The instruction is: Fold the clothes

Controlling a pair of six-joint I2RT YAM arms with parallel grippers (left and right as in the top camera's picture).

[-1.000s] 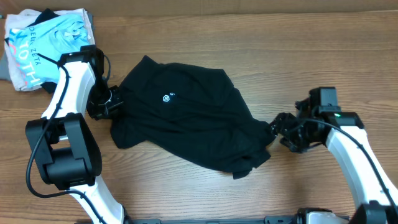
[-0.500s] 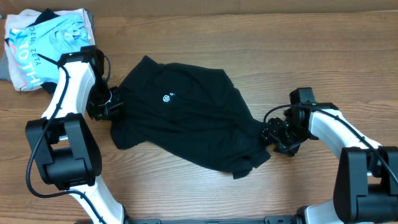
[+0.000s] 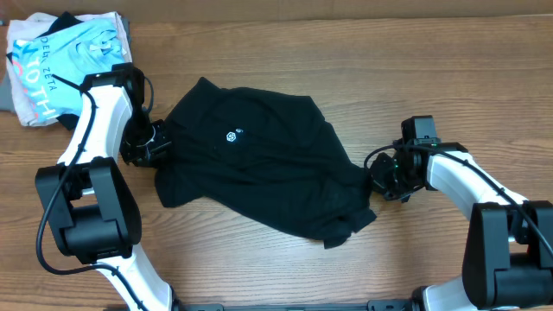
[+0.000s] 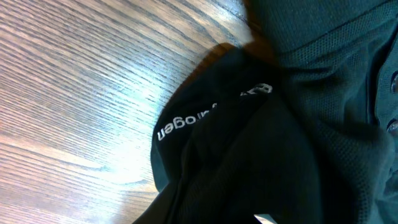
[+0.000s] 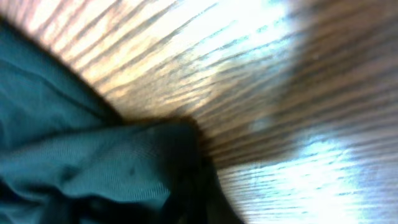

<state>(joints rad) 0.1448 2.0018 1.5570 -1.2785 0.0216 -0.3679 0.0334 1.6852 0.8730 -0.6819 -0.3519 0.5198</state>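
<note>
black t-shirt point(image 3: 259, 164) lay crumpled mid-table point(image 3: 432, 78). the right gripper point(image 3: 378, 179) was clamped on its right edge; the left gripper point(image 3: 158, 143) sat at its left edge, grip impossible to tell. best to hold seams, then draw apart evenly.

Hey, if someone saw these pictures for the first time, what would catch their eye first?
A crumpled black soft-fabric T-shirt sprawls across the middle of the wooden table, with a small white logo on its upper left part. The left gripper and the right gripper sit at its opposite edges. A light blue shirt with white lettering lies bunched in the far left corner.
</note>
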